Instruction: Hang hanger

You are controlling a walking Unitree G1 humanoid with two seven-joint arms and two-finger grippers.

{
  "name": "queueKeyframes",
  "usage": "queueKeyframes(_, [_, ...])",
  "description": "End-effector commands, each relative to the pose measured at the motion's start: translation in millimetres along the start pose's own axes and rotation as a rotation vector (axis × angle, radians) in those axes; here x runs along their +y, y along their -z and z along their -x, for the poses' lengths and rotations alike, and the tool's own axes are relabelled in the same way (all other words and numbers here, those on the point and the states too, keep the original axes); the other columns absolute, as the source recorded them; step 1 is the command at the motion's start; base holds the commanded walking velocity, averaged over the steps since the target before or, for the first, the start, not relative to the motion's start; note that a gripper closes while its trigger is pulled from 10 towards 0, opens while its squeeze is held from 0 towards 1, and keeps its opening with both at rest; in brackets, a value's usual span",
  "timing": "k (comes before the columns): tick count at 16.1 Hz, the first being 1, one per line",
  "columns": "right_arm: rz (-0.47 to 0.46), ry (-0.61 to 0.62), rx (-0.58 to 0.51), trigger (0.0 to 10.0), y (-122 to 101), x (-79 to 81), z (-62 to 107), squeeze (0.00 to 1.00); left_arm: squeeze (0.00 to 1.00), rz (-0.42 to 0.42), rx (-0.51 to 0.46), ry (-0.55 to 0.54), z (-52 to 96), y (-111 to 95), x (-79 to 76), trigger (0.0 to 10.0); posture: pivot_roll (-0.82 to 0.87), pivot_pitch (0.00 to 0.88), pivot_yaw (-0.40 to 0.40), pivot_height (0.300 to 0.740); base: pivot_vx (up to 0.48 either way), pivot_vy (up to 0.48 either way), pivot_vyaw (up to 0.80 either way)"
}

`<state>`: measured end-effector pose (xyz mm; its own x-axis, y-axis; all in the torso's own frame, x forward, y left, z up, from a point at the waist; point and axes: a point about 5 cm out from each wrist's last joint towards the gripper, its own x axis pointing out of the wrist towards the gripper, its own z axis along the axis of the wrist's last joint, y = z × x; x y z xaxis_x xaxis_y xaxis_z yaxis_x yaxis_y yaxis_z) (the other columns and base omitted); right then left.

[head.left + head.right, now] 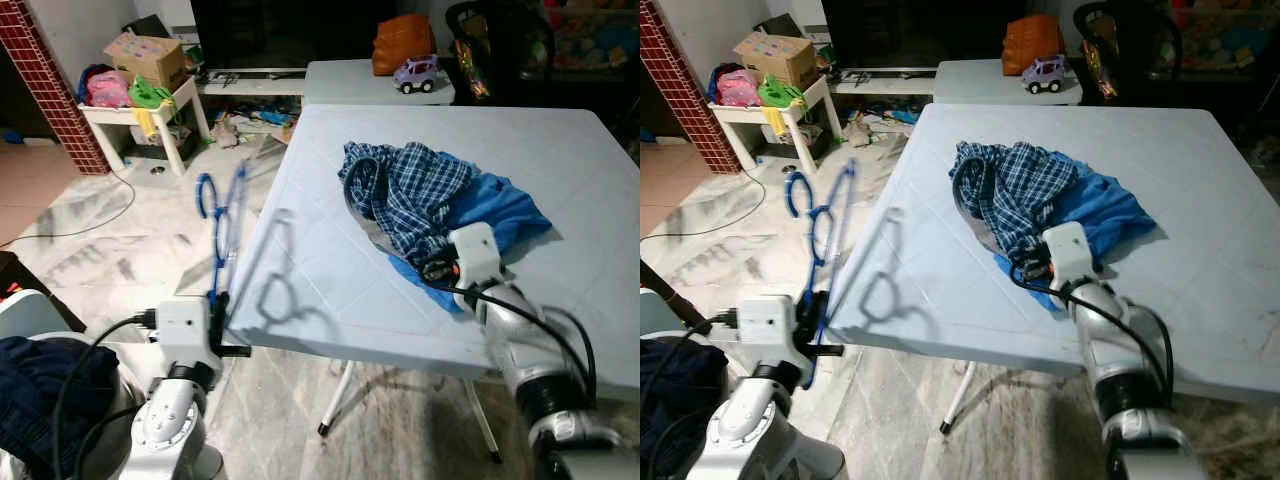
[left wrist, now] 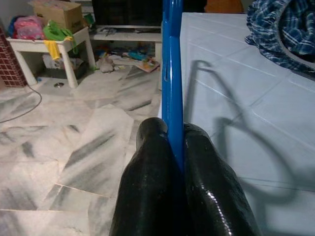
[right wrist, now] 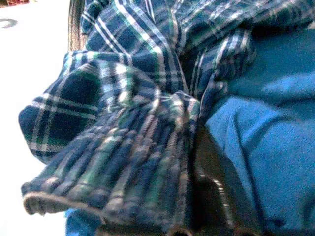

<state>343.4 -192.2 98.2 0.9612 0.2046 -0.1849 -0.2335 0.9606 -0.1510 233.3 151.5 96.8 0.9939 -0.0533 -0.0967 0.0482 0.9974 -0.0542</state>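
A blue plastic hanger stands upright just off the left edge of the pale blue table. My left gripper is shut on its lower bar, and in the left wrist view the hanger rises from between the two black fingers. A pair of plaid shorts lies crumpled on a blue garment in the middle of the table. My right gripper is at the near edge of that pile. In the right wrist view, bunched plaid cloth is pinched against a black finger.
A white side table with a cardboard box and toys stands at the far left beside a red brick pillar. A second table behind carries a toy car and an orange bag. Dark clothes sit at lower left.
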Motion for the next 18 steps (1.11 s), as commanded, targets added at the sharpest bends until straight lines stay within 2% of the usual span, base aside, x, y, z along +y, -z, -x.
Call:
queueKeyframes(1, [-0.052,-0.006,0.005,10.0,1,5.1,4.3,1.0,0.0,-0.022,0.012,0.012,-0.4,1,0.7,10.0,-0.04,0.0,0.055,0.74,0.0,0.0,0.0])
queueKeyframes(2, [-0.052,-0.006,0.005,10.0,1,5.1,4.3,1.0,0.0,-0.022,0.012,0.012,-0.4,1,0.7,10.0,-0.04,0.0,0.055,0.74,0.0,0.0,0.0])
queueKeyframes(3, [-0.062,-0.058,0.012,10.0,1,9.3,8.0,1.0,0.0,-0.025,0.016,0.019,-0.9,1,1.6,10.0,-0.04,0.0,0.057,0.74,0.0,0.0,0.0])
queueKeyframes(5, [-0.028,-0.129,0.022,10.0,-4,5.4,13.7,1.0,0.0,-0.029,0.022,0.024,-1.6,1,2.8,10.0,-0.05,0.0,0.058,0.74,0.0,0.0,0.0])
queueKeyframes(6, [0.024,-0.194,0.011,10.0,-15,-6.7,16.8,1.0,0.0,-0.032,0.026,0.024,-1.1,2,2.9,10.0,-0.05,0.0,0.058,0.74,0.0,0.0,0.0])
queueKeyframes(11, [0.069,-0.296,-0.01,10.0,-31,-15.4,23.8,1.0,0.0,-0.039,0.045,0.034,1.1,6,0.8,10.0,-0.05,0.0,0.058,0.74,0.0,0.0,0.0])
queueKeyframes(14, [0.128,-0.491,0.04,10.0,-37,-11.2,35.2,1.0,0.0,-0.063,0.072,0.05,1.1,10,1.7,10.0,-0.05,0.0,0.06,0.74,0.0,0.0,0.0])
queueKeyframes(16, [0.098,-0.553,0.084,10.0,-38,-6.4,32.6,1.0,0.0,-0.071,0.083,0.057,0.8,11,1.0,10.0,-0.05,0.0,0.061,0.74,0.0,0.0,0.0])
queueKeyframes(17, [0.057,-0.521,0.048,10.0,-45,-3.9,25.1,1.0,0.0,-0.069,0.084,0.059,0.9,12,0.3,10.0,-0.05,0.0,0.061,0.74,0.0,0.0,0.0])
queueKeyframes(18, [-0.073,-0.352,-0.054,10.0,-64,-8.8,8.0,1.0,0.0,-0.074,0.085,0.06,0.9,12,-0.1,10.0,-0.05,0.0,0.061,0.74,0.0,0.0,0.0])
